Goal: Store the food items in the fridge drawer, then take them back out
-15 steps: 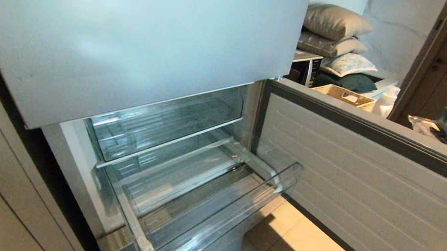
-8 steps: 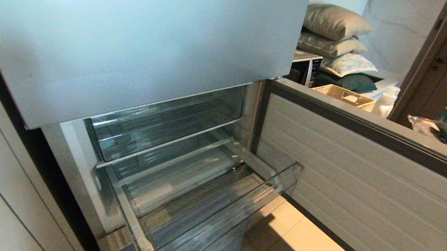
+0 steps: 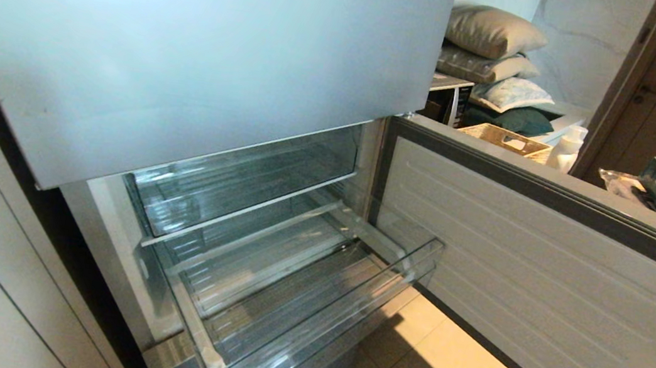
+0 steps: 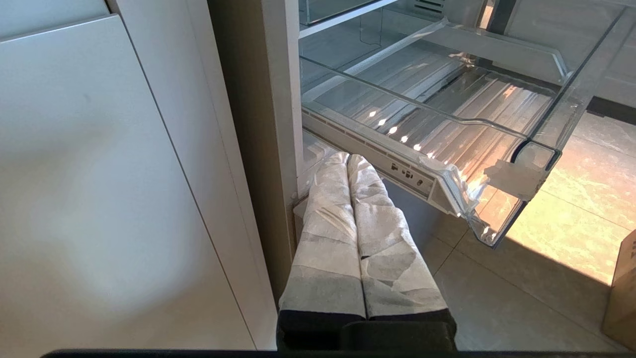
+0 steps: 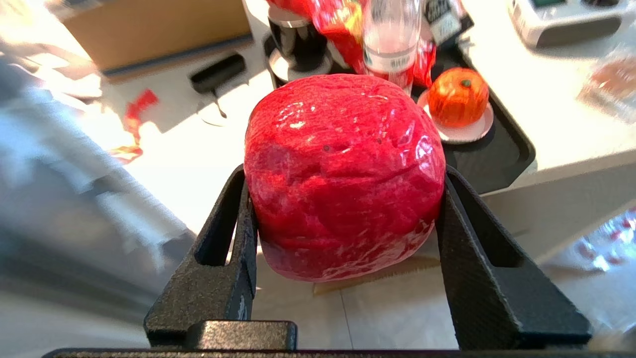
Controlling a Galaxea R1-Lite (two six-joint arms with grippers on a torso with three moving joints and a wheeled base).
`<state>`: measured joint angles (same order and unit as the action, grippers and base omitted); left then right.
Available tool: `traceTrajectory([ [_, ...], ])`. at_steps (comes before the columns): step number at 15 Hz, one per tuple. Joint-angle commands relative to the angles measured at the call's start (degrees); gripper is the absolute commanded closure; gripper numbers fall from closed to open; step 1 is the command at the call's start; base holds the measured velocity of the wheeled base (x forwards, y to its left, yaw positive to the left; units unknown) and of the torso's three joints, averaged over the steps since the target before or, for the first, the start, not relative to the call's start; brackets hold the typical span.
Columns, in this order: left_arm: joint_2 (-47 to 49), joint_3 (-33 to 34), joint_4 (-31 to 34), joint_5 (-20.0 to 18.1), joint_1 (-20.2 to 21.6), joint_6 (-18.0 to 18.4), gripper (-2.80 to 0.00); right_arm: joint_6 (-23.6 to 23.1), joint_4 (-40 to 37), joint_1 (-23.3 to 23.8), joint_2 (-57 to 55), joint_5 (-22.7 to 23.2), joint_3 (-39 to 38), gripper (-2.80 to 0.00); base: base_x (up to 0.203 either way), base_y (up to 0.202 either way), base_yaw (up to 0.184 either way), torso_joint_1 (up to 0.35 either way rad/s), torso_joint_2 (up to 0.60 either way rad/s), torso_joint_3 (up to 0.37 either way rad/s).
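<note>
The fridge drawer is pulled out below the closed upper door and lies empty. Its ribbed floor and the torn white tape on a front corner show in the left wrist view. My right gripper is shut on a round, glossy red food item, held above a pale floor. A second, orange-red food item rests on a white saucer on a black tray. My left gripper, wrapped in white, is shut and parked low beside the fridge's corner. Neither arm shows in the head view.
The lower fridge door swings open to the right of the drawer. A second clear drawer sits higher and further in. On the black tray stand a clear bottle, a red snack packet and a black cup.
In the head view only a bright glare has appeared on the upper fridge door. The drawer and the open door stand as before.
</note>
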<state>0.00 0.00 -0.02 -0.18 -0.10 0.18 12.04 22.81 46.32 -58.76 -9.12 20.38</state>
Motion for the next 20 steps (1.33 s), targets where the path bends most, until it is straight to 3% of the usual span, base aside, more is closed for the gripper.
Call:
traceTrajectory([
  [1,0.0,0.09,-0.06,0.01,0.01,-0.01,0.0,0.06,2.66,0.31,-8.7,-0.03,-0.11,0.0,0.0,0.0,0.0,0.0,0.0,0.0],
  [5,0.0,0.09,-0.06,0.01,0.01,-0.01,0.0,-1.08,10.3,1.65,-22.09,0.9,1.02,0.0,0.0,0.0,0.0,0.0,0.0,0.0],
  [8,0.0,0.09,-0.06,0.01,0.01,-0.01,0.0,-3.16,15.38,4.43,-33.73,1.13,6.52,0.0,0.0,0.0,0.0,0.0,0.0,0.0],
  [12,0.0,0.09,-0.04,0.01,0.01,-0.01,0.0,-4.89,17.59,8.25,-46.3,2.85,14.9,0.0,0.0,0.0,0.0,0.0,0.0,0.0],
  [17,0.0,0.09,-0.03,0.01,0.01,-0.01,0.0,-5.91,20.74,9.05,-57.89,4.84,20.2,0.0,0.0,0.0,0.0,0.0,0.0,0.0],
  [20,0.0,0.09,-0.06,0.01,0.01,-0.01,0.0,-6.46,23.2,8.91,-62.66,13.2,23.31,0.0,0.0,0.0,0.0,0.0,0.0,0.0],
])
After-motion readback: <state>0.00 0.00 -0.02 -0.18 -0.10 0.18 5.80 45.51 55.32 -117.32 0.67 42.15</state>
